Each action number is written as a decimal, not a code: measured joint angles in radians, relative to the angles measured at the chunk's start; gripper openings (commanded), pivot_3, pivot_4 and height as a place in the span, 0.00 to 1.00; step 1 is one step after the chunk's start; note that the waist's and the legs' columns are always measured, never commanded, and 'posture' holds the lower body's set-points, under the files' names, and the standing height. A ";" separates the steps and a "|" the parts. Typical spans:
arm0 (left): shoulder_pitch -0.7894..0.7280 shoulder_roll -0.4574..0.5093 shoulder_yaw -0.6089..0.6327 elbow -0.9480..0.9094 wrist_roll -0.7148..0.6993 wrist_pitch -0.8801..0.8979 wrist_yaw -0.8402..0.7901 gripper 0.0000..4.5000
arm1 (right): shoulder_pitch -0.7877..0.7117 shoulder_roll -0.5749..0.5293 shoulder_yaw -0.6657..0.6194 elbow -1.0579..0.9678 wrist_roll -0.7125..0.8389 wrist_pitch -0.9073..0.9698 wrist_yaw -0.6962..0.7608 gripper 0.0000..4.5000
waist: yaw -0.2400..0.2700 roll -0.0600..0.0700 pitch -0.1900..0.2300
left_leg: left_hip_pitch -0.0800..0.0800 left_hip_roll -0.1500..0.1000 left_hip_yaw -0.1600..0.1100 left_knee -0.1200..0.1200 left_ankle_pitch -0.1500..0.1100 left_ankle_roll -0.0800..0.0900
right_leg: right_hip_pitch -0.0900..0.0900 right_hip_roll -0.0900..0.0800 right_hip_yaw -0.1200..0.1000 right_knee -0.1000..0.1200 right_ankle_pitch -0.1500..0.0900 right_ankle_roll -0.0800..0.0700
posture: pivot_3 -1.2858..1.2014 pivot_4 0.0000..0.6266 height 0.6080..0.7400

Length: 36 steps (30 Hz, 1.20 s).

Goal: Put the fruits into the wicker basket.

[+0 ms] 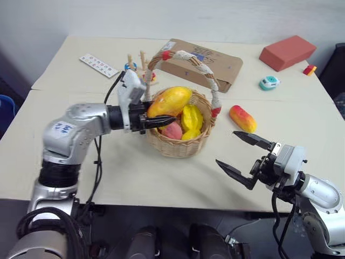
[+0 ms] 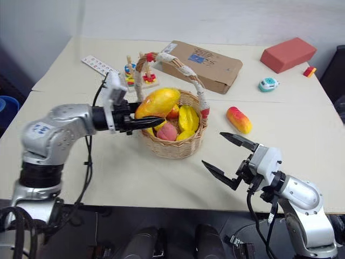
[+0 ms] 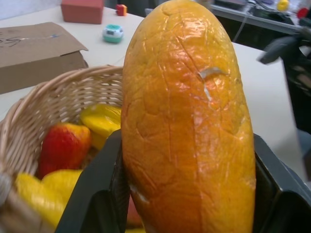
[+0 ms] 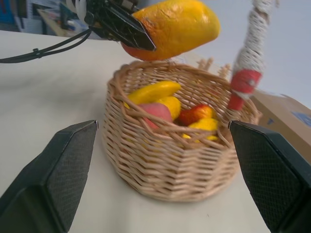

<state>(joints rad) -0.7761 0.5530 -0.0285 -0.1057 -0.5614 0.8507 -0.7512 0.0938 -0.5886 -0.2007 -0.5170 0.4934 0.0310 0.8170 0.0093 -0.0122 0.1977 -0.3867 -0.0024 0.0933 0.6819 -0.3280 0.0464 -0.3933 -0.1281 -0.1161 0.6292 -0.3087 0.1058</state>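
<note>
Over the basket (image 1: 180, 143), the left gripper (image 1: 161, 120) clamps one mango (image 1: 170, 101), hiding fruit beneath; the other mango (image 1: 242, 118) lies at its 3 o'clock; the right gripper (image 1: 237, 156) gapes empty

The mango fruit (image 3: 187, 126) at the centre of the left wrist view looks like glossy plastic, its skin crazed with fine cracks. The wicker basket (image 4: 170, 165) is rough woven cane, its handle (image 1: 202, 70) wrapped in white lace cloth. In the upper middle of the head view, the cardboard box (image 1: 205, 63) is matt brown, and the table (image 1: 135, 172) is smooth and matt.
</note>
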 measured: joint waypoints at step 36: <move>0.192 0.463 0.334 0.167 -0.098 -0.336 -0.551 0.99 | -0.752 -0.230 0.075 0.961 -0.168 0.293 0.079 1.00 | -0.044 0.010 0.004 | 0.010 0.005 0.005 -0.001 -0.001 -0.004 | 0.002 -0.003 0.006 0.006 -0.003 -0.005 | 0.52 0.24 1.00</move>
<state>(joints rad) -0.5837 1.0163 0.3058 0.0614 -0.6595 0.5145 -1.3018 -0.6578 -0.8181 -0.1255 0.4441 0.3253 0.3239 0.8959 -0.0343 -0.0026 0.2015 -0.3771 0.0021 0.0981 0.6807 -0.3291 0.0420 -0.3908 -0.1309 -0.1105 0.6348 -0.3116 0.1011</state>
